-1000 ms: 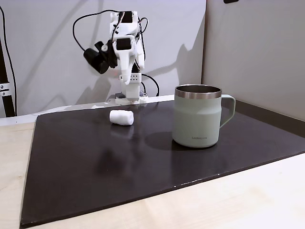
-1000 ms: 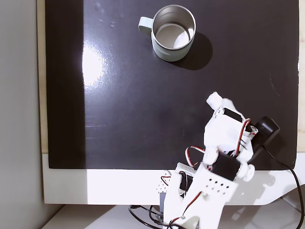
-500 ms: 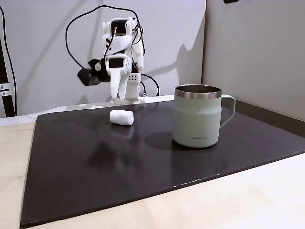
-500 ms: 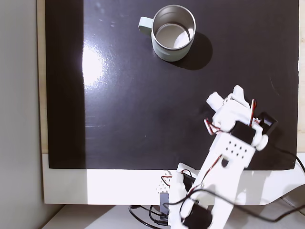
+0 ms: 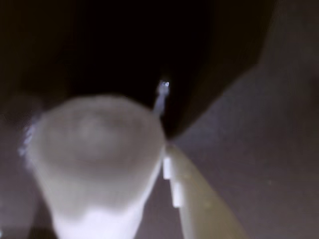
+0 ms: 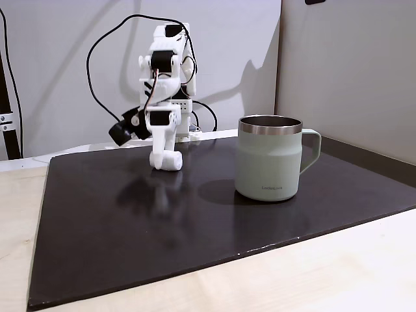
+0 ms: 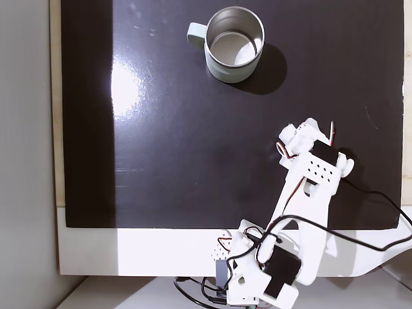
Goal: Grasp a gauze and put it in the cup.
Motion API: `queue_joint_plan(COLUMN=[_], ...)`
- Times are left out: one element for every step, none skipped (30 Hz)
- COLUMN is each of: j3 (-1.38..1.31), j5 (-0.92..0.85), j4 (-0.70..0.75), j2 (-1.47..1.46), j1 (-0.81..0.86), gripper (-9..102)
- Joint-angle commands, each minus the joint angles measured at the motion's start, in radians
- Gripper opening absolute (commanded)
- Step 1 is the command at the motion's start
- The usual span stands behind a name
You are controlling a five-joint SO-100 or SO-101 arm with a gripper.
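The gauze [image 6: 167, 162], a small white roll, lies on the black mat [image 6: 195, 214] at the back left in a fixed view. My gripper [image 6: 162, 153] has come down right on top of it, fingers pointing down. From above, an end of the gauze [image 7: 287, 136] peeks out beside the gripper [image 7: 300, 138]. In the blurred wrist view the gauze [image 5: 94, 164] sits close up against one pale finger [image 5: 199, 199]; the other finger is hidden. The jaws look open around the roll. The sage-green cup [image 6: 270, 159] stands upright and empty to the right, also seen from above as the cup [image 7: 233, 44].
The black mat [image 7: 180, 129] covers most of a light wooden table [image 6: 292, 279]. The arm's base [image 7: 257, 270] and cables sit on a white strip at the mat's edge. Grey walls stand behind and to the right.
The arm lowered its gripper onto the gauze. Gauze and cup have stayed where they were.
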Motion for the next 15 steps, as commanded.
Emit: queue_joint_plan(j3=[-0.041, -0.038, -0.032, -0.028, -0.025, -0.023, -0.021, -0.021, -0.021, -0.021, -0.021, -0.020, -0.020, -0.020, -0.020], j5=[0.006, 0.006, 0.008, 0.008, 0.009, 0.011, 0.012, 0.012, 0.011, 0.009, 0.009, 0.009, 0.009, 0.009, 0.009], j4=[-0.023, -0.028, -0.035, -0.041, -0.046, -0.052, -0.055, -0.057, -0.057, -0.057, -0.057, -0.055, -0.055, -0.055, -0.054], j2=[0.000, 0.002, 0.003, 0.005, 0.005, 0.005, 0.005, 0.002, 0.000, -0.002, -0.003, -0.005, -0.005, -0.005, -0.005], j1=[-0.003, -0.005, -0.005, -0.006, -0.006, -0.006, -0.005, -0.005, -0.005, -0.005, -0.006, -0.006, -0.005, -0.003, -0.002], gripper=[35, 35, 34, 33, 31, 28, 23, 18, 12, 7, 4, 2, 0, 0, 0])
